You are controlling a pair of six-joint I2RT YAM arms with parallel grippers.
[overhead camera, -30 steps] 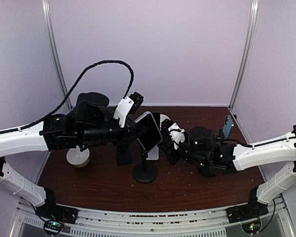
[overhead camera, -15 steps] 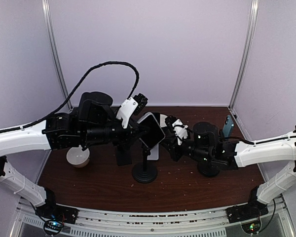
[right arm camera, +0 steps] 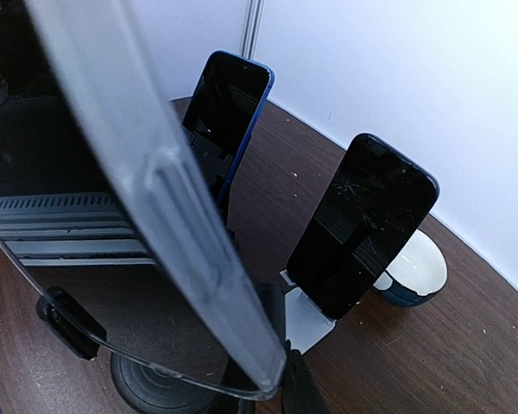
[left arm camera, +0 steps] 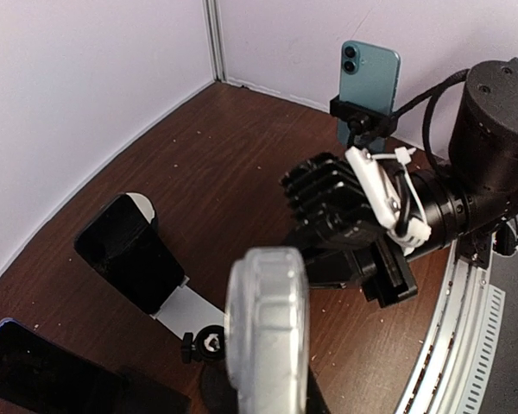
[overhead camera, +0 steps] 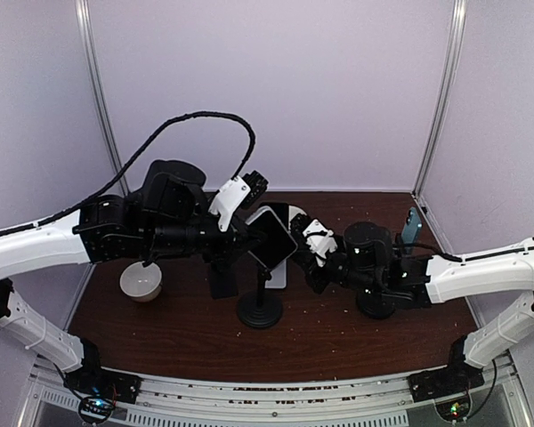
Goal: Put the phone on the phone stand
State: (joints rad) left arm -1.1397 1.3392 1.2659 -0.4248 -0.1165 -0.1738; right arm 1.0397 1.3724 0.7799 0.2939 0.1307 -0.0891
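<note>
Both arms meet over the middle of the worktop (overhead camera: 338, 334). The left arm (overhead camera: 116, 236) comes in from the left edge, the right arm (overhead camera: 463, 271) from the right edge.

Phone (overhead camera: 269, 242): off the worktop, tilted, dark screen facing up and toward the near edge. It hangs over the head of the phone stand (overhead camera: 260, 311). Cannot tell whether it touches the head.

Phone stand: round black base with a thin post, upright at mid-worktop, a little toward the near edge.

Left jaws: all but closed, pinching the phone's left side. In the left wrist view the phone shows edge-on as a grey band rising from the bottom of the frame; the fingers themselves are hidden.

Right jaws: likewise almost closed, on the phone's right side. In the right wrist view the glossy screen and the case edge fill the left half; the fingers are out of sight.

Other items:
- White bowl (overhead camera: 142, 282), near the left edge, below the left arm.
- Teal phone (left arm camera: 369, 76), upright in a black clamp at the back right corner.
- Black phone (right arm camera: 363, 226), leaning on a small white stand (right arm camera: 306, 321) toward the back edge, just behind the held phone.
- Blue-edged phone (right arm camera: 229, 103), propped upright between bowl and phone stand.
- Pale crumbs are scattered over the dark wood.
</note>
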